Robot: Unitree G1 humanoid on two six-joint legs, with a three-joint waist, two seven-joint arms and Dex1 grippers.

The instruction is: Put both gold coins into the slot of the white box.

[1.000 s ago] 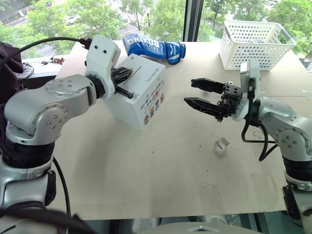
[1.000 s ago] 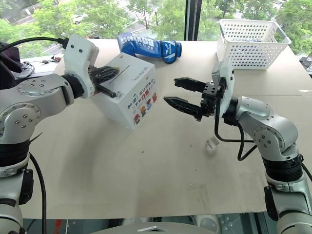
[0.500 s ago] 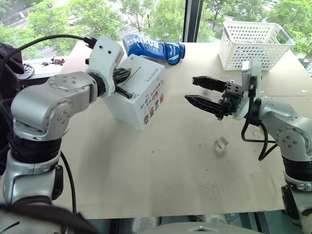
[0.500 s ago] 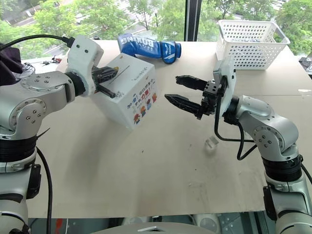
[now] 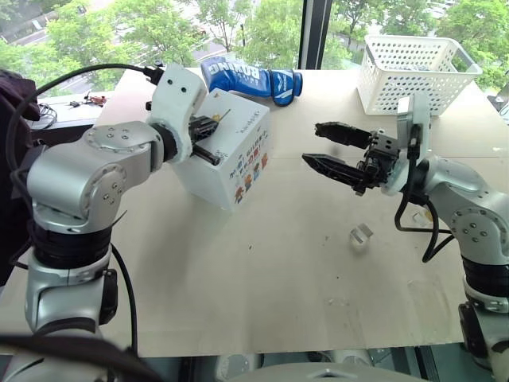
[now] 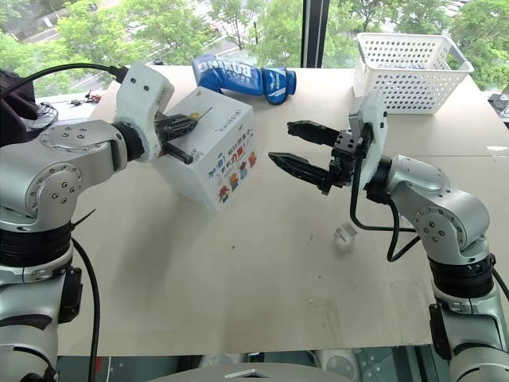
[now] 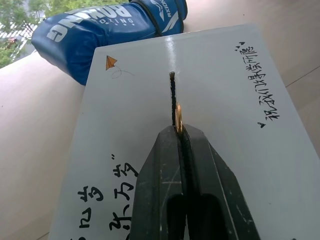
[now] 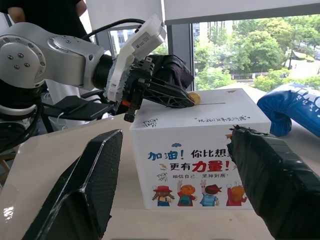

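Pale matte counter [image 5: 262, 278] set against a window with green trees behind. Left claw [image 7: 178, 131]: two black tapered fingers pressed tight together, pinching one gold coin [image 7: 177, 118], a thin shiny disc held edge-on at the tips. Coin edge sits right at the slot [image 7: 172, 97], a thin dark cut in the top face of the white box [image 5: 231, 155], with black handwriting alongside. Box is smooth cardboard, tilted, with cartoon figures on its side face. Left arm reaches in over the box top. Right claw [image 5: 328, 146]: fingers spread wide, holding nothing, pointing toward the box, well apart from it. Small clear block [image 5: 362, 236] lies below it. Blue boxing glove [image 5: 250, 77] and white perforated basket [image 5: 413, 68] farther back.
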